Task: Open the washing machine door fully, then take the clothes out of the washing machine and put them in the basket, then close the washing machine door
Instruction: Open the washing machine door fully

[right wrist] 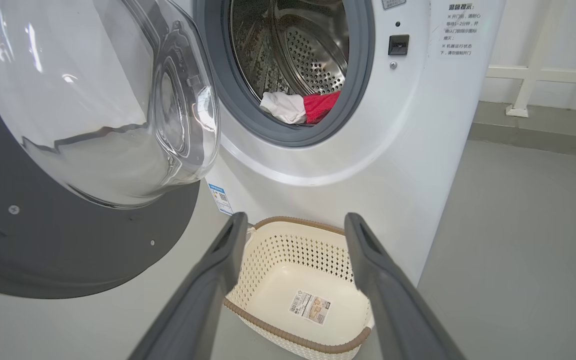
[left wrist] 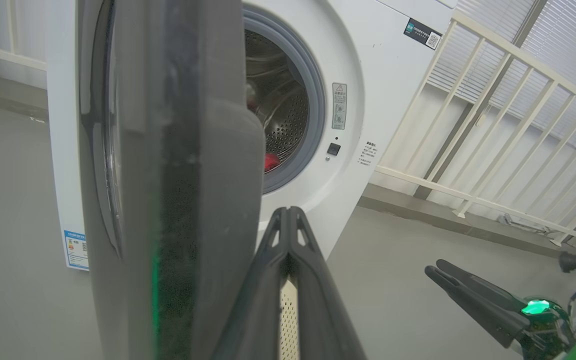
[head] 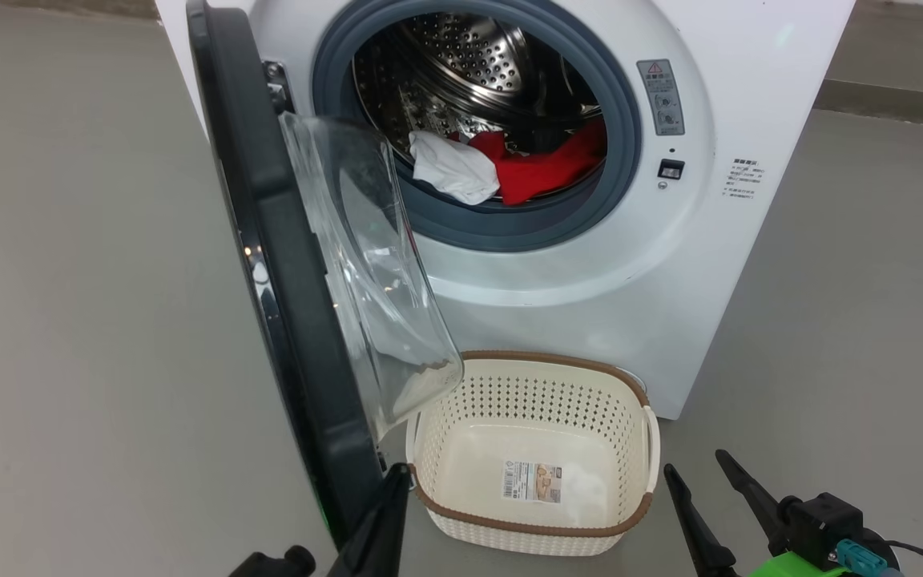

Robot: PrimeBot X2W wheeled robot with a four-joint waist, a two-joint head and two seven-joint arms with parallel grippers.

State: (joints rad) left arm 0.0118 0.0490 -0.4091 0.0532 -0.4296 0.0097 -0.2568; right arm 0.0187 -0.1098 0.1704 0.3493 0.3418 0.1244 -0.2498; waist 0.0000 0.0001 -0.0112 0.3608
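While the left gripper sits with fingers pressed together just beside the lower edge of the washing machine door, swung wide open, the right gripper hovers with fingers spread near the basket. The basket's on the floor before the washing machine, and the clothes, red and white, lie at the drum's mouth.

Door juts left of drum mouth with clothes in it.
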